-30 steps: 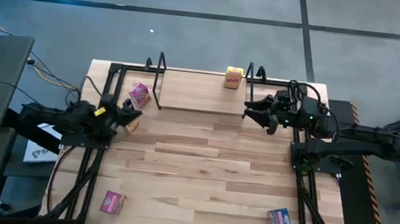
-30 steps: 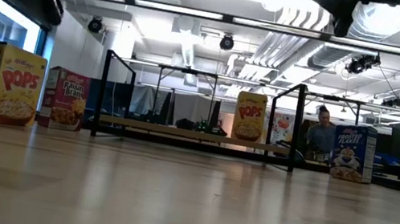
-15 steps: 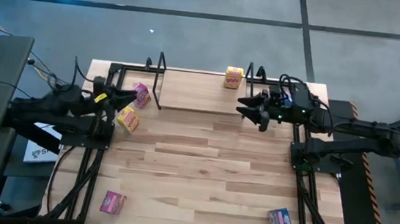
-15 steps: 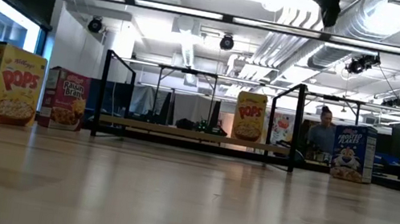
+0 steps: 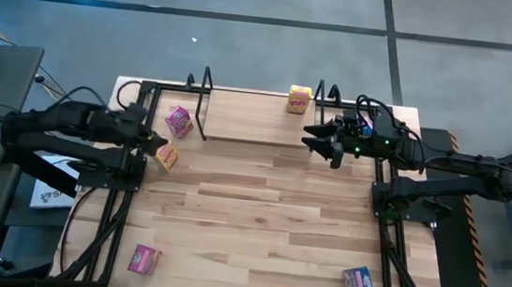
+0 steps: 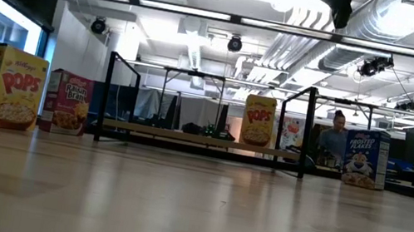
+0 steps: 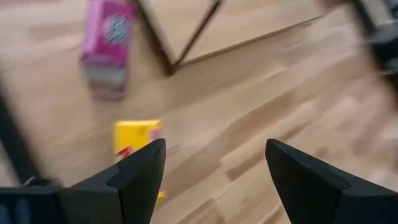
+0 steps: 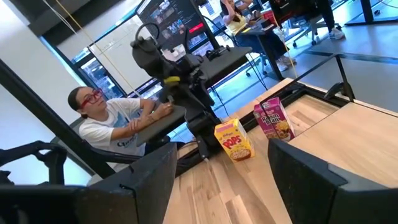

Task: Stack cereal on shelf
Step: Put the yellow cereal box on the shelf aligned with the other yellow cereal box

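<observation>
A yellow cereal box (image 5: 167, 157) stands upright on the table at the far left, and a pink box (image 5: 178, 120) stands just beyond it. My left gripper (image 5: 155, 139) hovers open above and to the left of the yellow box (image 7: 138, 140), touching nothing. The shelf (image 5: 258, 117), a pale board between black loop frames, sits at the far edge with another yellow box (image 5: 299, 99) on its right end. My right gripper (image 5: 317, 140) hangs open and high by the shelf's right frame. A pink box (image 5: 144, 259) and a blue box (image 5: 358, 281) stand near the front edge.
Black rail frames (image 5: 117, 215) run along both table sides. The table's middle (image 5: 258, 219) is bare wood. A person (image 8: 106, 118) sits at a desk beyond the table's left side; another person (image 6: 333, 137) shows in the room beyond the far edge.
My left gripper has come down a little, drawn back toward the table's left edge and tipped from level to slanting downward. The yellow box stays standing where it was. My right gripper has shifted slightly toward the shelf.
</observation>
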